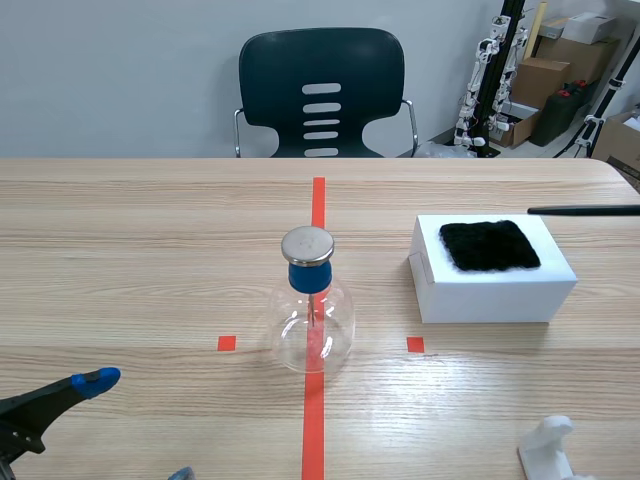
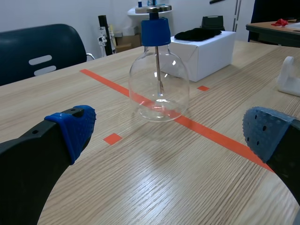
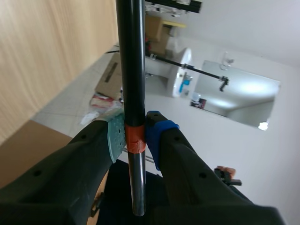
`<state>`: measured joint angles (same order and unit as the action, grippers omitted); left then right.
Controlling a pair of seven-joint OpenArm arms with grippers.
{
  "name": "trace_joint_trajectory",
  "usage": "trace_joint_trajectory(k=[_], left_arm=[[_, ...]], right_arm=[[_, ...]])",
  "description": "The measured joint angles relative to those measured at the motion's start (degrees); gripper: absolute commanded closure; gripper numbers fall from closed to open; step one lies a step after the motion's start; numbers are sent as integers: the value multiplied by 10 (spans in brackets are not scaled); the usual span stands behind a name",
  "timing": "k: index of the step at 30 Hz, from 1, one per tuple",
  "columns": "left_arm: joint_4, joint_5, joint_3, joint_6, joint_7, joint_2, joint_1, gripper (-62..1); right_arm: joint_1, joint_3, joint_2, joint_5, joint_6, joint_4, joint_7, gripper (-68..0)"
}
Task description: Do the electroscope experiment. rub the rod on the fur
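Observation:
The black rod (image 3: pixel 131 61) with an orange band is pinched between the pads of my right gripper (image 3: pixel 136 133), which is shut on it. In the scene view the rod's tip (image 1: pixel 585 210) pokes in from the right edge, just above the far right corner of the white box (image 1: pixel 495 285). The black fur (image 1: pixel 489 246) lies flat on top of that box. The glass electroscope flask (image 1: pixel 312 320) with blue stopper and metal disc stands on the red centre line. My left gripper (image 2: pixel 168 133) is open, low at the near left, with the flask (image 2: pixel 158 86) ahead of it.
A white plastic stand (image 1: pixel 555 450) sits at the near right corner. A dark chair (image 1: pixel 320 95) stands behind the table's far edge. Boxes and equipment fill the back right of the room.

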<state>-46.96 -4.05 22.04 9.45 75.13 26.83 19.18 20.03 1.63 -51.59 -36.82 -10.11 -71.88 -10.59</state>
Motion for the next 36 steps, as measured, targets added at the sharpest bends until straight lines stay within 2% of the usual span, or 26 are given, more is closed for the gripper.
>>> trace_joint_trajectory(k=[4, 7, 9, 13, 15, 23, 26, 28, 32, 34, 36], left_arm=[[0, 0, 0, 0, 0, 0, 0, -623], [0, 0, 0, 0, 0, 0, 0, -623], [0, 0, 0, 0, 0, 0, 0, -623], [0, 0, 0, 0, 0, 0, 0, -623], [0, 0, 0, 0, 0, 0, 0, -623], [0, 0, 0, 0, 0, 0, 0, -623], [0, 0, 0, 0, 0, 0, 0, -623], [0, 0, 0, 0, 0, 0, 0, -623], [0, 0, 0, 0, 0, 0, 0, -623], [0, 0, 0, 0, 0, 0, 0, -623], [0, 0, 0, 0, 0, 0, 0, -623]], right_arm=[[65, 95, 9, 0, 6, -66, -26, -10], [112, 154, 27, -2, 40, -122, -31, -10], [144, 181, 42, -2, 50, -159, -34, -10], [198, 214, 84, -2, 50, -246, -34, -10], [219, 226, 114, -24, 52, -298, -34, -10], [287, 253, 276, -121, 127, -488, -56, -10], [309, 253, 329, -154, 139, -534, -64, -10], [318, 253, 364, -176, 140, -554, -87, -10], [329, 252, 428, -248, 137, -568, -138, -11], [344, 242, 456, -284, 121, -567, -150, -11], [365, 229, 483, -299, 83, -566, -166, -11]])
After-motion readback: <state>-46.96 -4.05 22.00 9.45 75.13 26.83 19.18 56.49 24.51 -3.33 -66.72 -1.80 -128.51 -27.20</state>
